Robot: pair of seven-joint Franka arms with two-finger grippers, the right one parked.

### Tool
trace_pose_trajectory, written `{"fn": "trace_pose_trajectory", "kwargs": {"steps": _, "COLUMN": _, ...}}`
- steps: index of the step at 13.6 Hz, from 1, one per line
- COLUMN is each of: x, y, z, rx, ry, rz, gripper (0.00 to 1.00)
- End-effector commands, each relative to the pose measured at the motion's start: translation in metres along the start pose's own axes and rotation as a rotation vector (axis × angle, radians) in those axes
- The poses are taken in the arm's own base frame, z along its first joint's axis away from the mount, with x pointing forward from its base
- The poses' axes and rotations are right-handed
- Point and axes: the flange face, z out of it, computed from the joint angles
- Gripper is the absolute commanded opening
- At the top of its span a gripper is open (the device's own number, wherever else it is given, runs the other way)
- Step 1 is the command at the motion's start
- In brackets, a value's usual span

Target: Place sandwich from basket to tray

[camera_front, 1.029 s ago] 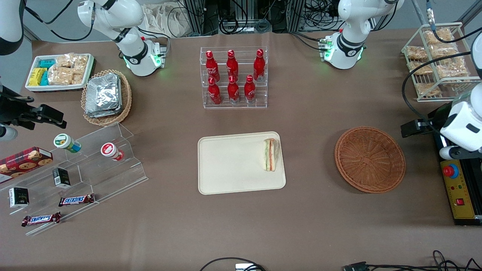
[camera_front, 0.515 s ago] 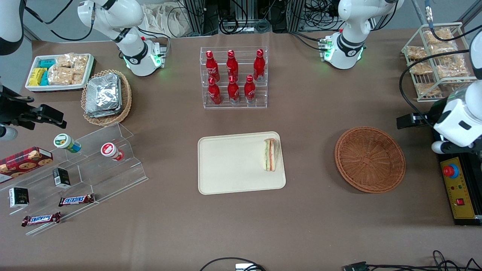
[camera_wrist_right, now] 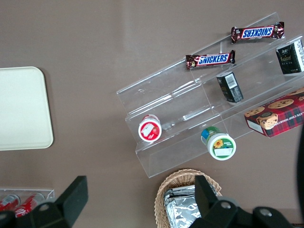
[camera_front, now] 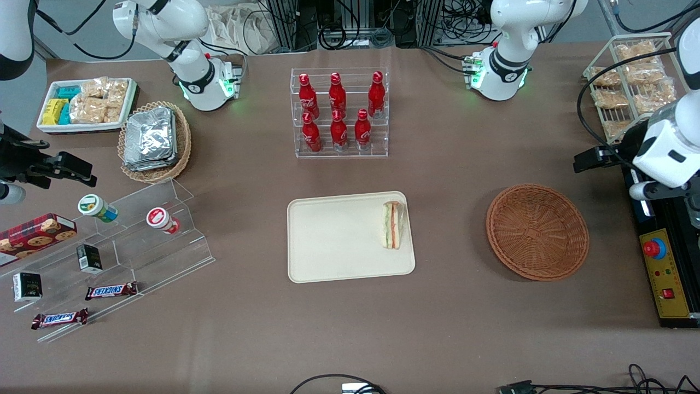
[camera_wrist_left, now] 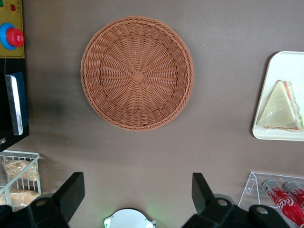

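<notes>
The sandwich (camera_front: 393, 224) (camera_wrist_left: 280, 111), a wrapped white-bread wedge, lies on the cream tray (camera_front: 333, 241) (camera_wrist_left: 285, 64) at the edge nearest the basket. The reddish-brown wicker basket (camera_front: 537, 231) (camera_wrist_left: 137, 72) stands empty on the table toward the working arm's end. My left gripper (camera_front: 589, 158) (camera_wrist_left: 137, 176) hangs high above the table, farther from the front camera than the basket and apart from it. Its fingers (camera_wrist_left: 71, 192) are spread wide and hold nothing.
A clear rack of red bottles (camera_front: 339, 112) stands farther back than the tray. A wire rack of snack packets (camera_front: 634, 82) and a control box with a red button (camera_front: 664, 273) sit at the working arm's end. A stepped acrylic shelf (camera_front: 109, 251) and a foil-packet basket (camera_front: 155, 139) are toward the parked arm's end.
My left arm has drawn back, farther from the front camera and the basket. The sandwich, tray and basket have not moved.
</notes>
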Motion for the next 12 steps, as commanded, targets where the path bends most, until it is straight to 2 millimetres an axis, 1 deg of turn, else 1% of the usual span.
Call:
{"fn": "trace_pose_trajectory", "kwargs": {"steps": 1, "x": -0.011, "y": -0.007, "z": -0.002, "rx": -0.016, "ry": 0.032, "rz": -0.008, "gripper": 1.00}}
{"fn": "trace_pose_trajectory", "kwargs": {"steps": 3, "x": -0.003, "y": -0.011, "z": -0.002, "rx": -0.018, "ry": 0.048, "rz": -0.016, "gripper": 1.00}}
{"fn": "trace_pose_trajectory", "kwargs": {"steps": 5, "x": 0.001, "y": -0.009, "z": -0.007, "rx": -0.019, "ry": 0.063, "rz": -0.010, "gripper": 1.00}}
{"fn": "trace_pose_trajectory", "kwargs": {"steps": 6, "x": 0.001, "y": -0.007, "z": -0.009, "rx": -0.017, "ry": 0.069, "rz": 0.001, "gripper": 1.00}}
{"fn": "trace_pose_trajectory", "kwargs": {"steps": 8, "x": 0.002, "y": -0.005, "z": -0.008, "rx": -0.006, "ry": 0.069, "rz": 0.063, "gripper": 1.00}}
{"fn": "trace_pose_trajectory", "kwargs": {"steps": 12, "x": 0.004, "y": -0.006, "z": -0.007, "rx": -0.009, "ry": 0.071, "rz": 0.063, "gripper": 1.00}}
